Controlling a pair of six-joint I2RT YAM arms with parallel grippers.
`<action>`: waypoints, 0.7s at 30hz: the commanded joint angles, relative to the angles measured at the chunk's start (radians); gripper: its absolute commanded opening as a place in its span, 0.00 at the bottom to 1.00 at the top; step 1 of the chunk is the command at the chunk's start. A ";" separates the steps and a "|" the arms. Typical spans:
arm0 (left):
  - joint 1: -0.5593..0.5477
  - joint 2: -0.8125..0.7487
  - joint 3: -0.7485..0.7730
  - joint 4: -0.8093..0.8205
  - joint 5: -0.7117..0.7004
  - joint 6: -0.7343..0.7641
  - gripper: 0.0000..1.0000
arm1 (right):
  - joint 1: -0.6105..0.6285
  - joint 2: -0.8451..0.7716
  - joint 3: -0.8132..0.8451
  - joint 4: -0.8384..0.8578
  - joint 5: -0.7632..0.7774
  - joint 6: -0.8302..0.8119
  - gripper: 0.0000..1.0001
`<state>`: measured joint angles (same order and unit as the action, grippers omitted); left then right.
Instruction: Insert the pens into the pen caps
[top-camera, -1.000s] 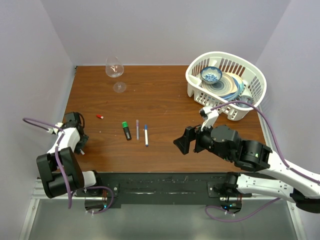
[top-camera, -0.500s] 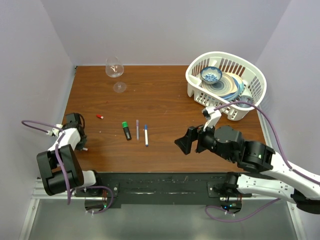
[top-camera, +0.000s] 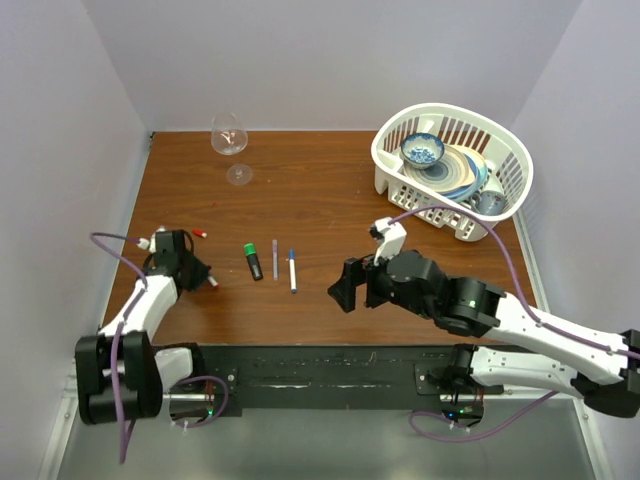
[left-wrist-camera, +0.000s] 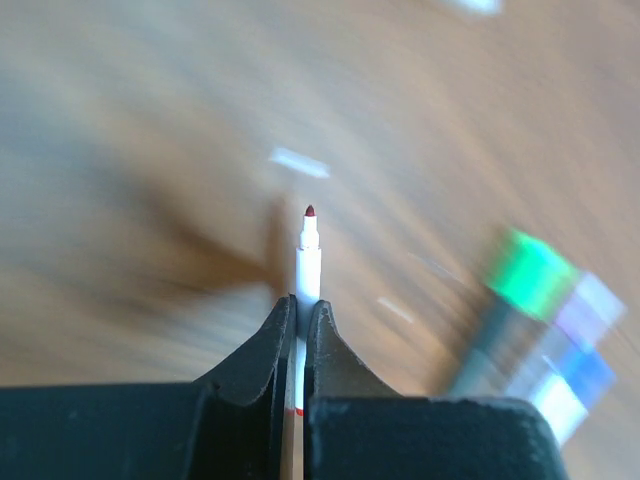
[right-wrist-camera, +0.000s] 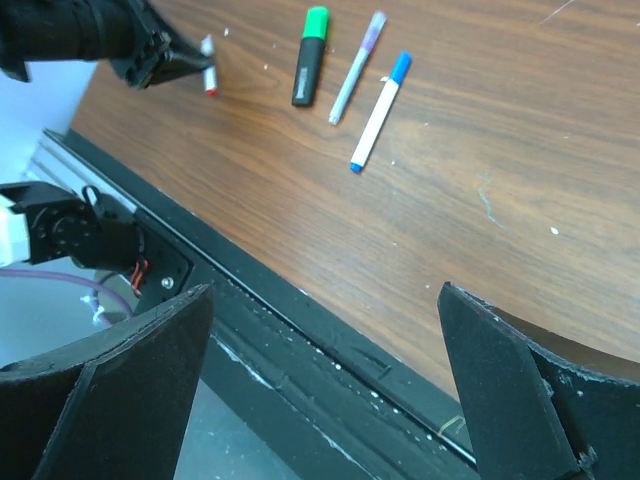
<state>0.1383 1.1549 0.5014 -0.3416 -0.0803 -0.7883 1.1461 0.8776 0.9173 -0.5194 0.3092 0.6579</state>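
Left wrist view: the table is a blurred smear; at 4 o'clock the marker and the pens beside it melt into coloured blotches; the white pen is hidden below its tip end between the left gripper jaws; right wrist view: the right gripper has both fingers cut off at 6 o'clock; from above, the red cap is too small to read.

Brown table with pens, red cap, glass, basket

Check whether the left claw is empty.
No, the left claw is shut on a white pen whose red tip sticks out ahead of it.
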 joint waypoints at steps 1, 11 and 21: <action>-0.086 -0.151 -0.044 0.212 0.383 0.034 0.00 | 0.000 0.072 0.019 0.187 -0.062 -0.052 0.96; -0.264 -0.357 -0.101 0.484 0.659 -0.127 0.00 | -0.098 0.294 -0.047 0.642 -0.364 0.017 0.61; -0.348 -0.512 -0.167 0.681 0.657 -0.330 0.00 | -0.100 0.408 -0.098 0.946 -0.288 0.095 0.45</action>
<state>-0.2020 0.6838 0.3408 0.2184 0.5541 -1.0252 1.0477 1.2728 0.8371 0.2260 -0.0162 0.7086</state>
